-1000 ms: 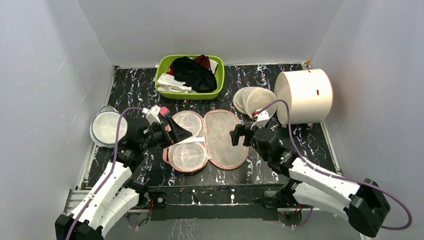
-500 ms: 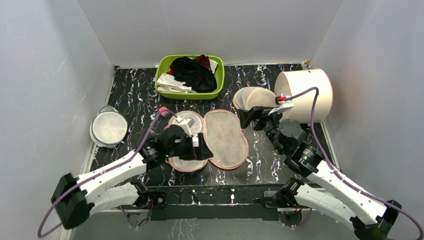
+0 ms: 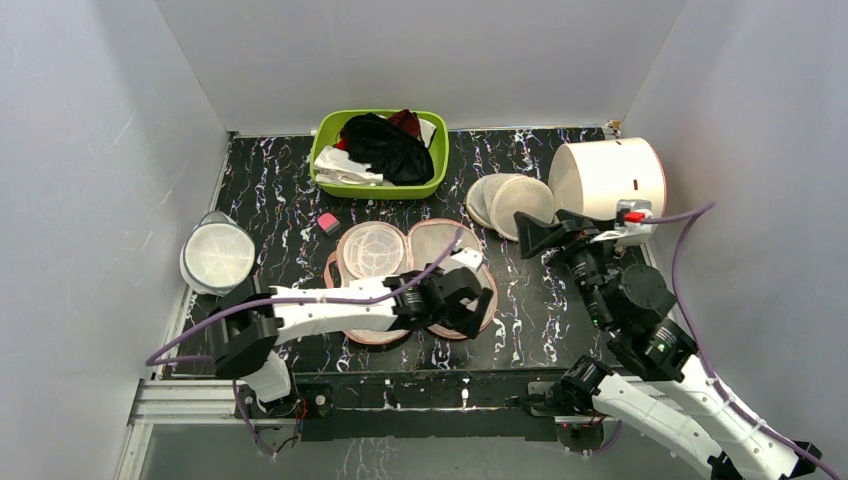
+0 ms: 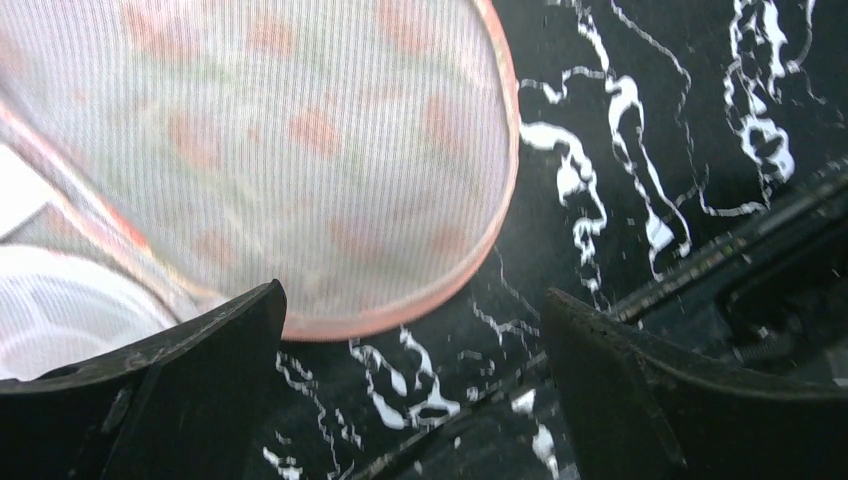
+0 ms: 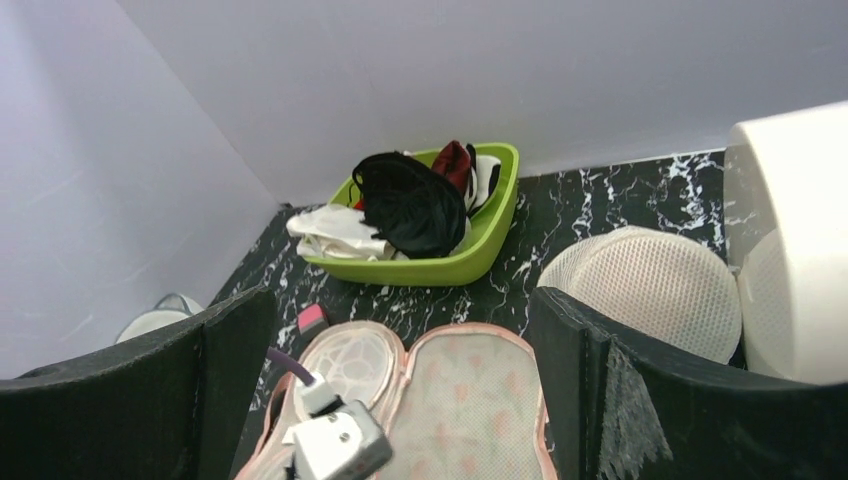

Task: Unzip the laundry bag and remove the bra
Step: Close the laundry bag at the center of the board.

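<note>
The laundry bag (image 3: 445, 250) lies unzipped and spread flat at the middle of the table (image 3: 270, 190). Its two lobed halves sit side by side, and their pink edging forms the outline. The left half carries a round white mesh insert (image 3: 372, 250). The right half shows its pale floral lining.

The left arm reaches in from the lower left, across the bag's near lobes. The left gripper (image 4: 412, 300) hangs over the bag's lower right edge with its fingers wide apart and nothing between them. In the left wrist view the pink rim curves down between the two fingers. Bare marbled table lies to the right of the rim, and the table's near edge and rail are at the lower right.

The right gripper (image 3: 527, 234) is raised right of the bag, apart from it. Its fingers are spread and empty, and an open strip of table lies between it and the bag.

- **Green basket:** the green basket (image 3: 380, 189) stands against the far edge. A black garment (image 3: 385, 148) lies in it on white and red clothes.
- **Pink block:** a small pink block (image 3: 327, 222) sits in the gap between basket and bag.
- **Mesh domes:** two white mesh domes (image 3: 510, 200) lie at the upper right, beside a white drum (image 3: 610, 185).
- **Lone dome:** another dome (image 3: 215, 255) rests at the table's left edge.
</note>
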